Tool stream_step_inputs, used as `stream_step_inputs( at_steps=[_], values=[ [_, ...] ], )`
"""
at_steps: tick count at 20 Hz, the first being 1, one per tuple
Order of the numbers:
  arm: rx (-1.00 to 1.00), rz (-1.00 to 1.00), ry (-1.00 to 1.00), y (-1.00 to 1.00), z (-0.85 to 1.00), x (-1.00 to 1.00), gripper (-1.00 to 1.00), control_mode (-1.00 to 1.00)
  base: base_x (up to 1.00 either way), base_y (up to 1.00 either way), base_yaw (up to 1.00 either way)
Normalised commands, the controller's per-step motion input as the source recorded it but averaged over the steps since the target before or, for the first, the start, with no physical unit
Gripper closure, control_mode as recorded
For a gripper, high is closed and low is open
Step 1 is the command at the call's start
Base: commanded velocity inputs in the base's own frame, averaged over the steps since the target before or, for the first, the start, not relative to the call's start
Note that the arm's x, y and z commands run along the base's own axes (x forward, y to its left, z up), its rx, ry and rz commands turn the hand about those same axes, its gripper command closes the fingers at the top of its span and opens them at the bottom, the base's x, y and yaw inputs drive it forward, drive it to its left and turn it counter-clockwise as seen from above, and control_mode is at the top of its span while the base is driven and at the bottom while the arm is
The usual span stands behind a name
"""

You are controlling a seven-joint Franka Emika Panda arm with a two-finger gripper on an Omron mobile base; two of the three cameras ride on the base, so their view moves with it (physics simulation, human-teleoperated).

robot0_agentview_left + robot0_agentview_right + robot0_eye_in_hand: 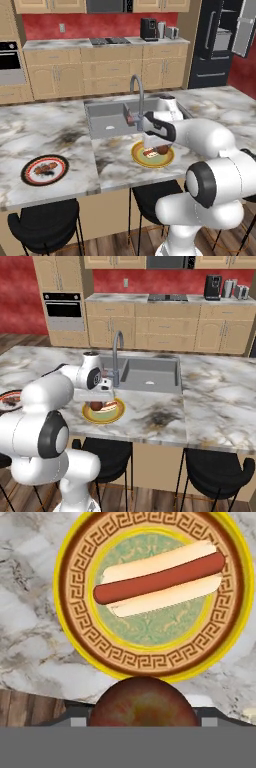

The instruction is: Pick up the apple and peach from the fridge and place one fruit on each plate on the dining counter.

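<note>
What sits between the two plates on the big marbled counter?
Only bare marbled top, in the left base view, between the yellow-rimmed plate and the dark-rimmed plate.

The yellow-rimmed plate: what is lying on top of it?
A hot dog in a bun lies on the yellow-rimmed plate. The gripper holds a red fruit over its near edge, covering that part of the rim.

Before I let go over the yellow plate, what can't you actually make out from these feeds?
- Fruit: apple or peach unclear; hand view's bottom cuts it off.
- Gripper: its white hand hides the fingers in the right base view.
- Gap between fruit and yellow-rimmed plate: unreadable.
- Fridge shelves: too small, cut by the left base view's edge.
</note>
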Motion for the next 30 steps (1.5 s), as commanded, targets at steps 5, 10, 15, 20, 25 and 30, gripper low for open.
stream_step_inputs(
  at_steps=[5,10,15,20,25,30],
  values=[
    [0.00,0.30,-0.02,-0.24,-0.05,0.01,1.00,-1.00,0.00,0.00,0.00],
    [0.00,0.06,-0.02,-0.11,-0.32,0.40,1.00,-1.00,0.00,0.00,0.00],
    [0.00,0.00,0.00,0.00,-0.47,0.22,1.00,-1.00,0.00,0.00,0.00],
    [0.00,0.00,-0.03,0.00,-0.18,0.01,1.00,-1.00,0.00,0.00,0.00],
    [0.00,0.00,-0.05,0.00,-0.10,0.05,1.00,-1.00,0.00,0.00,0.00],
    [0.00,-0.01,-0.01,0.00,-0.24,0.22,1.00,-1.00,0.00,0.00,0.00]
  ],
)
